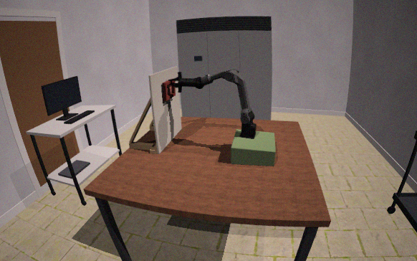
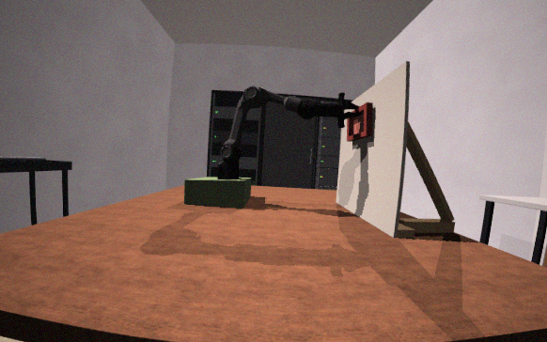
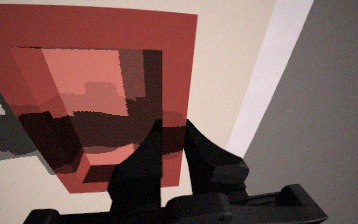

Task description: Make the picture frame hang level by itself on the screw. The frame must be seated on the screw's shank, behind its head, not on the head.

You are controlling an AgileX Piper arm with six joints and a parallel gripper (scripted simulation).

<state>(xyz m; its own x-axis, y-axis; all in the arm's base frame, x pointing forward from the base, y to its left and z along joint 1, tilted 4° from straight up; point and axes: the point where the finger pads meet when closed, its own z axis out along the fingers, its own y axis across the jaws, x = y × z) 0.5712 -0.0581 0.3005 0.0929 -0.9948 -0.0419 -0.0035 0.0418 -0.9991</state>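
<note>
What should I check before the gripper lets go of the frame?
1. Grip: gripper shut on the frame, on one side bar. Ok.
2. Frame at the board: it sits against the board's face, high up. Ok.
3. Seated on the screw's shank, behind the head: screw is hidden in every view. Cannot tell.
4. Level: in the exterior view the frame looks roughly square to the board, but the wrist view is skewed. Cannot tell.
5. Hanging by itself: fingers clamp it. Not ok.
6. Way back for the arm: open space behind it. Ok.

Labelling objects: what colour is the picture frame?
Red picture frame, clearest in the wrist view, pinched by the gripper.
</note>
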